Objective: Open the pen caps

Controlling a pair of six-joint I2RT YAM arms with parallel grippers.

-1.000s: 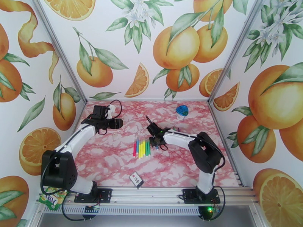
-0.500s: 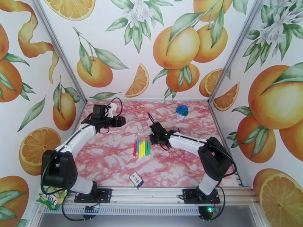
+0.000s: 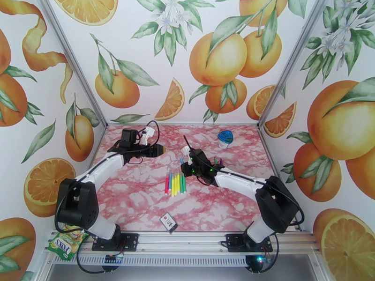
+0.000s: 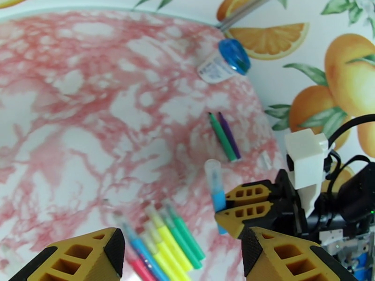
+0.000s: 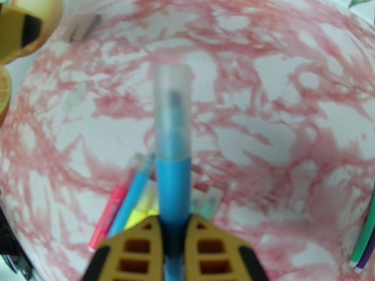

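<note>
Blue marker pen (image 5: 173,183) is now lifting off the table (image 3: 140,197), clamped in my right pincer (image 5: 173,232), clear cap (image 5: 173,97) jutting ahead; my wide-open left pincer (image 4: 183,243) is swinging in to pull.

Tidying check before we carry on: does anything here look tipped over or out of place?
Mildly. A green pen and a purple pen lie together apart from the main row of pens. A snack packet sits off the mat beside the left arm's base. Nothing looks spilled or broken.
</note>
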